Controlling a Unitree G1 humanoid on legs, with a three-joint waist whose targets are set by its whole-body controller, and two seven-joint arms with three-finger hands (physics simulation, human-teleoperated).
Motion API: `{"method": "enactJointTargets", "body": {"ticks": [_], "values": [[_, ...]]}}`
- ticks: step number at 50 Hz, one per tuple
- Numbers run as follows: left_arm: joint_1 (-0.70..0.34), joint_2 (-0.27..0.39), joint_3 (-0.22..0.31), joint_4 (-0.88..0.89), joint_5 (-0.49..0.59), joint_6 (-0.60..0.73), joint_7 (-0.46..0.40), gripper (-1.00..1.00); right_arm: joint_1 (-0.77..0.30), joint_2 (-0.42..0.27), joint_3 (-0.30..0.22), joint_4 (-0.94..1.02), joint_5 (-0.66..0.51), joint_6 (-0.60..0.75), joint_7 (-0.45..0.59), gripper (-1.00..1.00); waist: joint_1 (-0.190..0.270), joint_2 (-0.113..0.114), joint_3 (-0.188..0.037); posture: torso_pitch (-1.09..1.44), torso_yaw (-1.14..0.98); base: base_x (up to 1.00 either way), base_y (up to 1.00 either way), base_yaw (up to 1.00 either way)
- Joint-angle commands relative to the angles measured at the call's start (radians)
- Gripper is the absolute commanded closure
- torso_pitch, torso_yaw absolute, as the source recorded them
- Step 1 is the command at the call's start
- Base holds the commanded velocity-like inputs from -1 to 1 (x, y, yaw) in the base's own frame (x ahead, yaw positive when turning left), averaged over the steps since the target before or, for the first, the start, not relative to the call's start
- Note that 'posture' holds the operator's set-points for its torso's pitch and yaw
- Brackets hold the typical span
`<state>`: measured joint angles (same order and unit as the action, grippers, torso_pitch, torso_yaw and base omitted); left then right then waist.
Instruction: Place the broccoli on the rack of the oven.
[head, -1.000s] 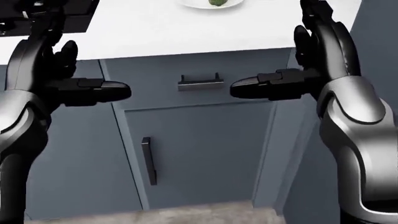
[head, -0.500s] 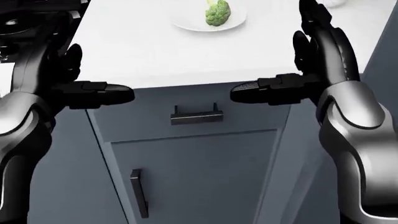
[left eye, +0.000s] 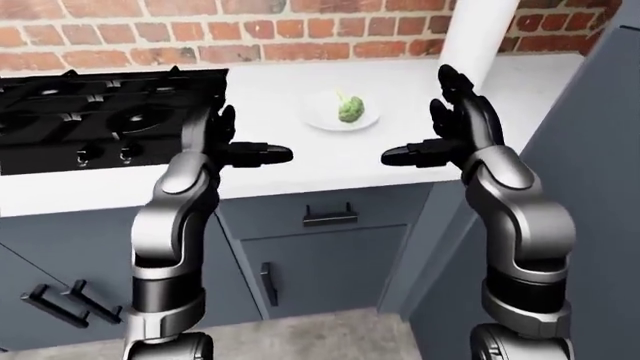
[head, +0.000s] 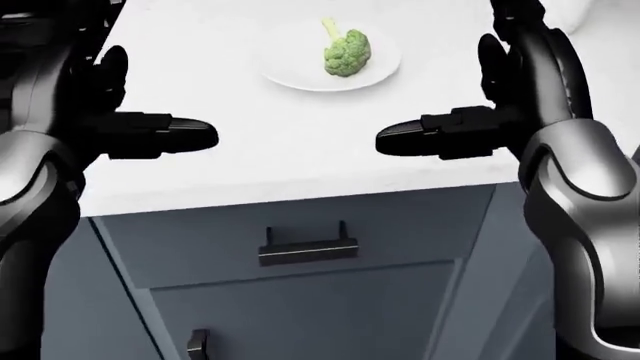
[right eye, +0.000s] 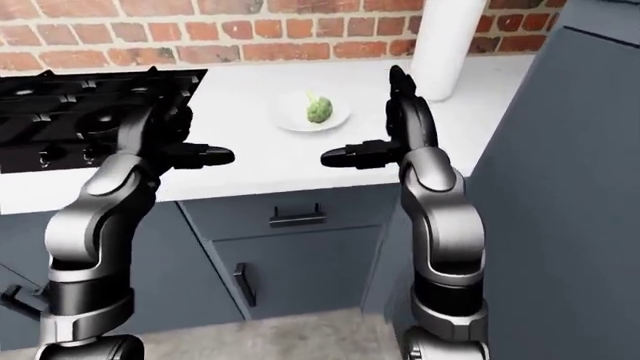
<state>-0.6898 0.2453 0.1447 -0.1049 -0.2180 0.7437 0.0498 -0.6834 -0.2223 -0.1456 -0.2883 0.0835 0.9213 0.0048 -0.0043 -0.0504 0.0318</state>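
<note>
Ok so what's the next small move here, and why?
Probably keep moving the body forward, with both hands held as they are, toward the broccoli. It lies untouched on its white plate on the counter, and both the right hand and the left hand hover open and empty short of it.

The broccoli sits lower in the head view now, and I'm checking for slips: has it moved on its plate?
No. The broccoli remains centred on its plate; counter and drawer handle shifted down too, so the camera moved.
</note>
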Motion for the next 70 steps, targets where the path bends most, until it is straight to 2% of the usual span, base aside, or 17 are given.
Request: {"method": "enactJointTargets", "body": {"ticks": [1,6,8,9,13,18,20,22,23,24,35,40,49,54,62,66,70], "values": [[-0.031,0.019,0.027,-0.029,0.008,-0.028,0.004,-1.0,-0.041,-0.002,0.005,-0.029,0.006,-0.022,0.003,-1.0,0.008,-0.005,-0.031,0.0,0.0,0.12,-0.08,0.0],[-0.027,0.02,0.031,-0.018,0.01,-0.04,-0.003,-1.0,-0.042,0.001,0.009,-0.021,0.007,-0.031,0.001,-1.0,-0.001,0.086,-0.007,0.0,0.0,0.08,-0.27,0.0],[-0.026,0.022,0.031,-0.013,0.011,-0.046,-0.007,-1.0,-0.042,0.001,0.012,-0.016,0.004,-0.036,0.001,-1.0,-0.004,0.154,-0.025,0.0,0.0,0.06,-0.32,0.0],[-0.027,0.022,0.031,-0.015,0.01,-0.045,-0.008,-1.0,-0.041,0.002,0.013,-0.011,0.003,-0.041,0.002,-1.0,0.006,0.112,-0.025,0.0,0.0,0.06,-0.32,0.0],[-0.019,0.023,0.034,-0.012,0.011,-0.052,-0.01,-1.0,-0.035,0.001,0.011,-0.025,0.004,-0.029,0.005,-1.0,0.012,0.118,-0.045,0.0,0.0,0.04,-0.32,0.0],[-0.032,0.024,0.033,-0.008,0.008,-0.046,-0.008,-1.0,-0.045,-0.004,0.006,-0.025,0.006,-0.025,0.006,-1.0,0.016,0.069,-0.04,0.0,0.0,0.0,-0.33,0.0],[-0.028,0.025,0.033,-0.02,0.007,-0.04,-0.008,-1.0,-0.046,-0.003,0.007,-0.022,0.007,-0.028,0.006,-1.0,0.017,0.031,-0.04,0.0,0.0,0.0,-0.32,0.0],[-0.021,0.024,0.035,-0.027,0.006,-0.039,-0.007,-1.0,-0.043,-0.003,0.009,-0.027,0.007,-0.025,0.005,-1.0,0.013,-0.053,-0.054,0.0,0.0,0.0,-0.31,0.0],[-0.019,0.024,0.034,-0.029,0.006,-0.039,-0.007,-1.0,-0.043,-0.003,0.009,-0.029,0.006,-0.024,0.005,-1.0,0.013,0.003,-0.044,0.0,0.0,0.0,-0.31,0.0],[-0.018,0.024,0.035,-0.025,0.006,-0.043,-0.008,-1.0,-0.045,-0.002,0.008,-0.03,0.007,-0.022,0.005,-1.0,0.013,-0.01,-0.039,0.0,0.0,0.0,-0.31,0.0],[-0.017,0.022,0.033,-0.025,0.007,-0.045,-0.007,-1.0,-0.036,0.004,0.014,-0.02,0.001,-0.04,0.006,-1.0,0.018,0.062,-0.026,0.0,0.0,0.04,-0.2,0.0],[-0.015,0.021,0.034,-0.028,0.005,-0.042,-0.006,-1.0,-0.039,0.005,0.018,-0.019,-0.005,-0.041,0.007,-1.0,0.01,0.124,-0.033,0.0,0.0,0.07,-0.07,0.0],[-0.019,0.023,0.036,-0.025,0.002,-0.041,-0.006,-1.0,-0.054,0.005,0.017,-0.02,-0.009,-0.027,0.01,-1.0,0.01,0.076,-0.015,0.0,0.0,0.18,0.0,0.0],[-0.02,0.023,0.035,-0.02,0.001,-0.046,-0.007,-1.0,-0.06,0.006,0.021,-0.011,-0.012,-0.031,0.011,-1.0,0.025,-0.009,-0.029,0.0,0.0,0.24,0.0,0.0],[-0.018,0.027,0.037,-0.014,0.001,-0.052,-0.008,-1.0,-0.054,0.015,0.025,-0.011,-0.019,-0.037,0.011,-1.0,0.002,0.052,-0.001,0.0,0.0,0.25,0.0,0.0],[-0.014,0.023,0.033,-0.006,0.005,-0.063,-0.008,-1.0,-0.05,0.013,0.023,-0.01,-0.019,-0.043,0.015,-1.0,-0.01,0.146,-0.023,0.0,0.0,0.25,0.0,0.0],[-0.015,0.022,0.032,-0.012,0.005,-0.057,-0.009,-1.0,-0.048,0.011,0.022,-0.02,-0.02,-0.035,0.014,-1.0,0.003,0.123,-0.015,0.0,0.0,0.22,0.0,0.0]]}}
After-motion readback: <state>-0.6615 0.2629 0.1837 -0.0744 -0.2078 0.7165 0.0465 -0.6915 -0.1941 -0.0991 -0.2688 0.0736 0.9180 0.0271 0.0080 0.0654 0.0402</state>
